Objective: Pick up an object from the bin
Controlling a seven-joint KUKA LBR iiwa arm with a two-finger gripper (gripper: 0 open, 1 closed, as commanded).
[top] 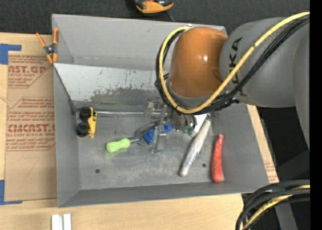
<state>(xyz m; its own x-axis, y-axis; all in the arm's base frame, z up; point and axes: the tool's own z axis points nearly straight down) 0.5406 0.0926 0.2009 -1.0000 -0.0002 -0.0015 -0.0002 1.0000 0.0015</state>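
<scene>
The grey metal bin [100, 80] has sloping walls and a flat floor, scuffed and speckled with wear. The arm enters from the right, its wrist capped by a smooth, glossy orange dome [198, 63] ringed by yellow and black cables. Below the dome the gripper [157, 134] is low over the middle of the floor, a tangle of bare metal parts. Whether it is clenched or released cannot be told from this angle. Right at its tip, touching or nearly so, lies one small blue piece [148, 136], shiny and irregular in shape. It lies near the floor's centre, slightly towards the front. Just left of it is one lime-green grip [118, 146], rounded and lumpy, with a thin metal shank running from it towards the blue piece. By the left wall, well apart from the gripper, rests one yellow toy car [87, 122] with black wheels. To the right of the gripper lies one long silvery-white tube [194, 147], smooth and slanting. Beside that is one red stick [217, 158], tapered and matte, near the right wall.
</scene>
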